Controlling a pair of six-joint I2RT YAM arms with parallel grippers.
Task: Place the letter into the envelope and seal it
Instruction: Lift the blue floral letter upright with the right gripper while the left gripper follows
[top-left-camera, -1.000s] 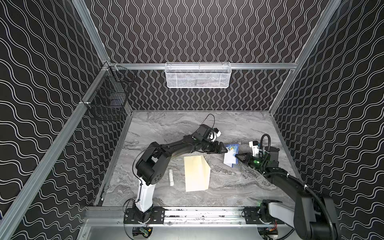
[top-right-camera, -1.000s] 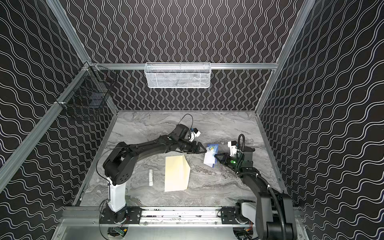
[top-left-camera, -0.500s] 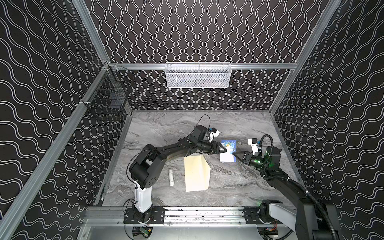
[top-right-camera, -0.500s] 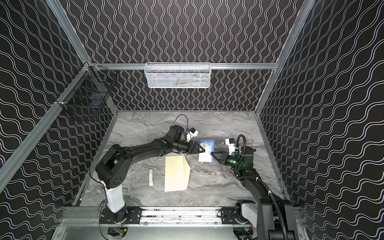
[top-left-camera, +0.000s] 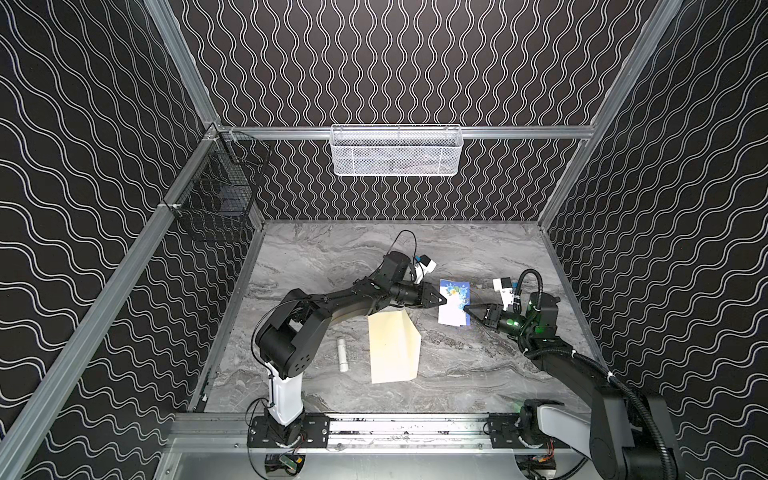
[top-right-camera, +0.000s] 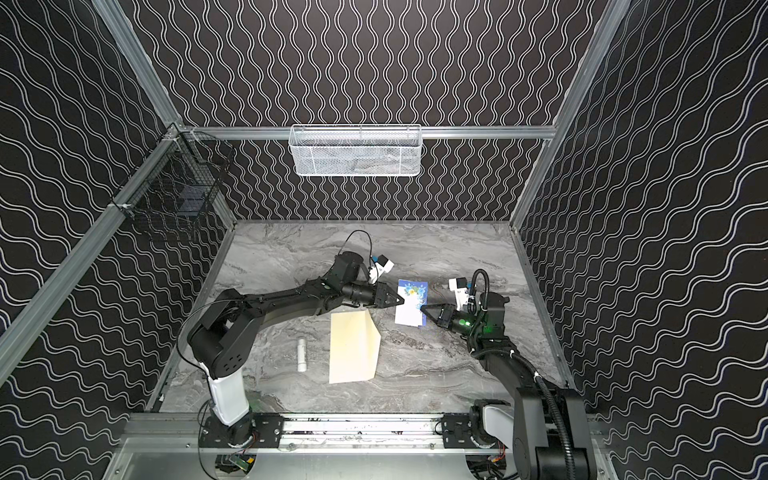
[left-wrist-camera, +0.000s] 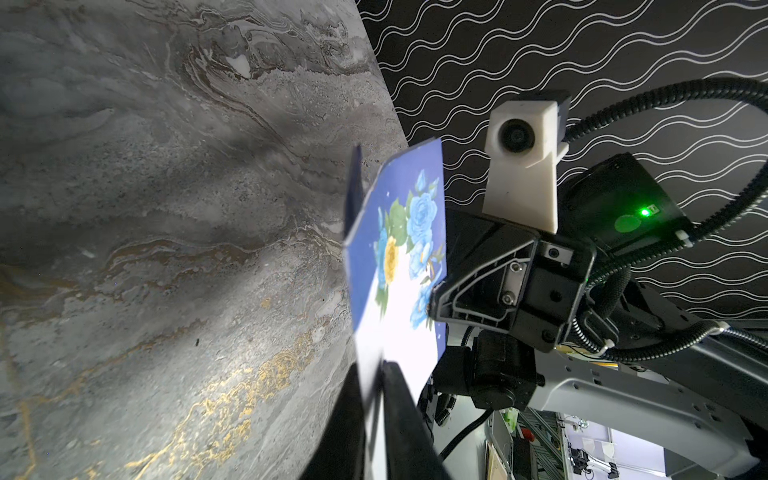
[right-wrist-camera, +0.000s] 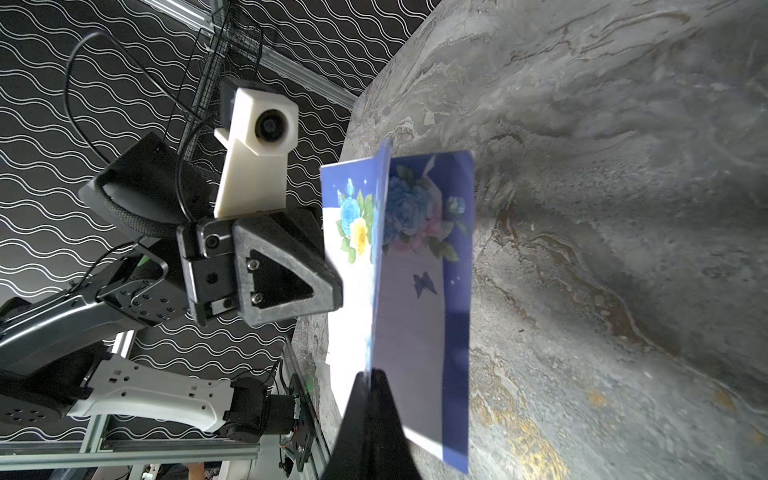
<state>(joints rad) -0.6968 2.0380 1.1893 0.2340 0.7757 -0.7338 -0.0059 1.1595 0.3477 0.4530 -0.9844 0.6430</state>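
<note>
The letter (top-left-camera: 454, 305) (top-right-camera: 411, 305), a white sheet with a dark blue border and blue-yellow flowers, hangs folded above the table between my two grippers. My left gripper (top-left-camera: 440, 300) (top-right-camera: 402, 300) (left-wrist-camera: 376, 374) is shut on its left edge. My right gripper (top-left-camera: 466, 309) (top-right-camera: 423, 308) (right-wrist-camera: 370, 376) is shut on its right edge along the fold. The wrist views show the letter (left-wrist-camera: 399, 266) (right-wrist-camera: 415, 291) pinched between each pair of fingers. The cream envelope (top-left-camera: 392, 353) (top-right-camera: 353, 351) lies flat on the table, nearer the front, under the left arm's reach.
A small white cylinder (top-left-camera: 343, 354) (top-right-camera: 302, 354) lies left of the envelope. A white mesh basket (top-left-camera: 396, 150) hangs on the back wall and a black wire basket (top-left-camera: 218, 203) on the left wall. The marble table (top-left-camera: 478, 365) is walled on three sides.
My left gripper has gone from open to shut on the letter's left edge. The right gripper has stayed shut on the letter, which now hangs straighter between the two.
</note>
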